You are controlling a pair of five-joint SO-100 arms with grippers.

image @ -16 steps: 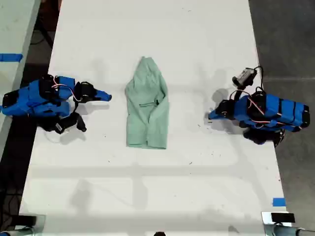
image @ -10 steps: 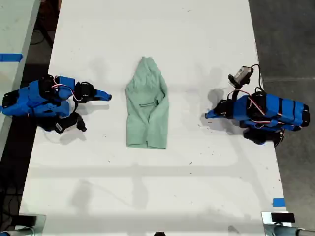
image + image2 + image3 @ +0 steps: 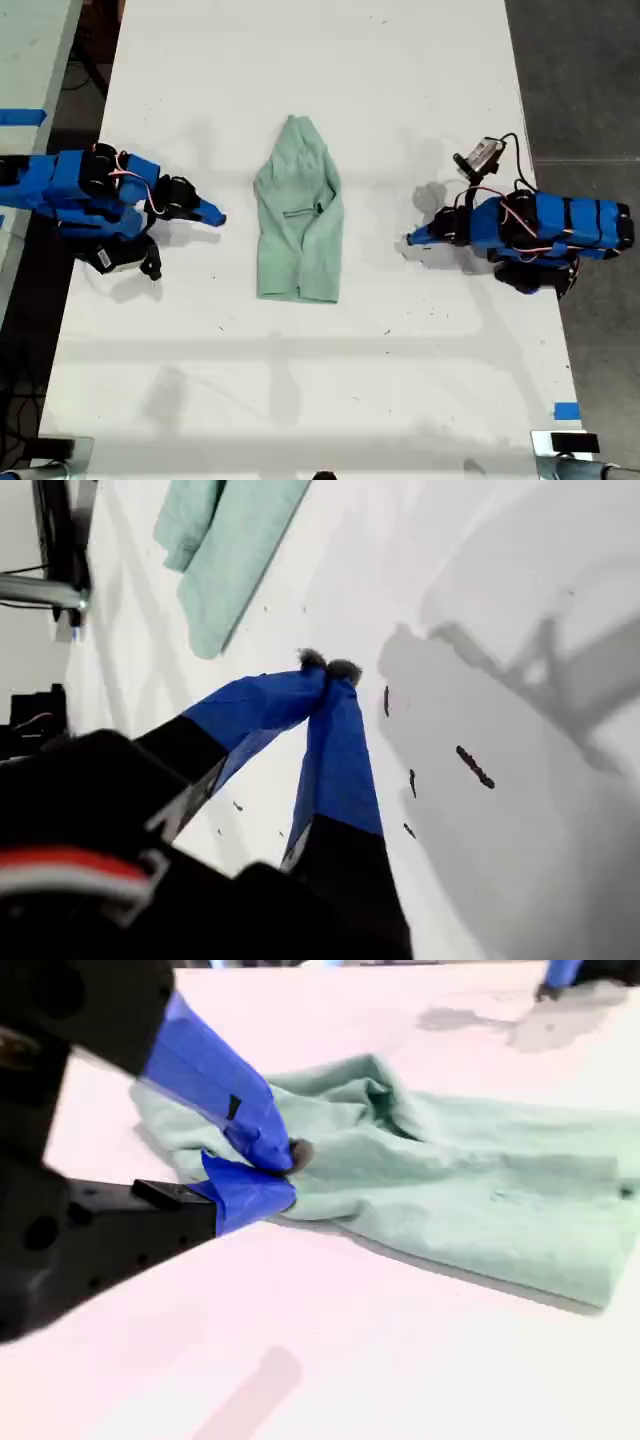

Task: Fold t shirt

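The t shirt (image 3: pixel 298 225) is a pale mint-green garment lying lengthwise and wrinkled in the middle of the white table (image 3: pixel 300 400). My first gripper (image 3: pixel 410 240) is on the exterior view's right, shut and empty, a short way from the shirt's edge. Its wrist view shows the shut tips (image 3: pixel 328 665) over bare table, with the t shirt (image 3: pixel 225 550) beyond. My second gripper (image 3: pixel 216 214) is on the exterior view's left, shut and holding nothing, just off the shirt's other edge. In its wrist view the gripper (image 3: pixel 290 1165) sits close in front of the t shirt (image 3: pixel 480 1190).
Small dark specks (image 3: pixel 475 767) dot the table near my first gripper. Blue tape (image 3: pixel 566 410) marks the table at the exterior view's lower right, and more blue tape (image 3: pixel 22 116) lies on a neighbouring surface at its left. Dark floor (image 3: pixel 580 80) borders the table on the right.
My first gripper has crept toward the shirt. My second arm has swung its body back and up in the exterior view while its tip stayed close to the same spot. The shirt has not moved.
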